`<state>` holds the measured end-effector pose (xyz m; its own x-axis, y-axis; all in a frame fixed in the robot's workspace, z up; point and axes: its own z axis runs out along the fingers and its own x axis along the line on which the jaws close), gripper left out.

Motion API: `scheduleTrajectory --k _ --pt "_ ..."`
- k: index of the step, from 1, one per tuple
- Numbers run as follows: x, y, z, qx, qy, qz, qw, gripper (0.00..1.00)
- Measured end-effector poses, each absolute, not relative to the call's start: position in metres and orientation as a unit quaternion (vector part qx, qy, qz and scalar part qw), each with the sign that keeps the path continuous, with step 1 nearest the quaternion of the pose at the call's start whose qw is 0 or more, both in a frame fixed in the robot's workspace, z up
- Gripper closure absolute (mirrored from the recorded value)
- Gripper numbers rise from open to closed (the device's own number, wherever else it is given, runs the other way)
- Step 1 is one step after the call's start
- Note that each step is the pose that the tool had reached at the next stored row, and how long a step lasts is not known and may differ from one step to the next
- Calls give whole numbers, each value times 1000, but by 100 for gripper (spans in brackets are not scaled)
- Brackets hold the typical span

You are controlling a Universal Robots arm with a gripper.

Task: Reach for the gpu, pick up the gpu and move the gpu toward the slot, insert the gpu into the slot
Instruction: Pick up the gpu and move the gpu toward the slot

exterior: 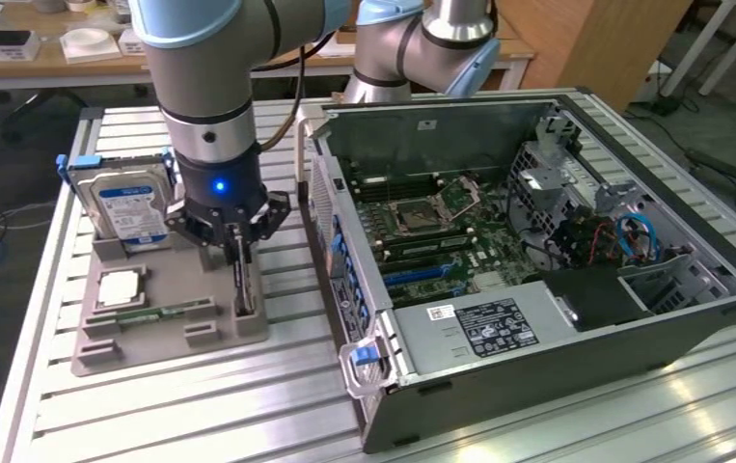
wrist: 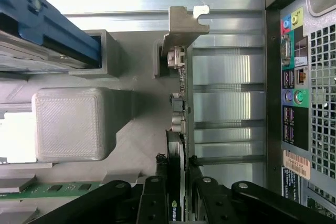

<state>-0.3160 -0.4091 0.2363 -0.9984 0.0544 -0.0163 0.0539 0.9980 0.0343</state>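
The gpu (exterior: 244, 285) is a thin dark card standing on edge in the grey holder (exterior: 149, 342), at the side nearest the computer case. My gripper (exterior: 241, 258) reaches straight down onto it. In the wrist view the gpu (wrist: 178, 103) runs away from the camera to its metal bracket (wrist: 185, 24), and my gripper (wrist: 177, 182) has one black finger (wrist: 156, 187) against each face of the card. The slot (exterior: 422, 273) is a long blue strip on the motherboard inside the open case.
A hard drive (exterior: 129, 207) with a blue label stands at the holder's far end. A square processor (exterior: 121, 287) and a green memory stick (exterior: 168, 313) lie in the holder. The open computer case (exterior: 535, 328) sits at the exterior view's right, its port panel (wrist: 294, 103) close beside the card.
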Motion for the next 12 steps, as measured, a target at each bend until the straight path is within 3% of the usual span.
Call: scheduleTrajectory --k 2,12 --pt "-316 -409 236 27 999 17 9 74" --pt "-317 -409 239 27 999 17 9 74"
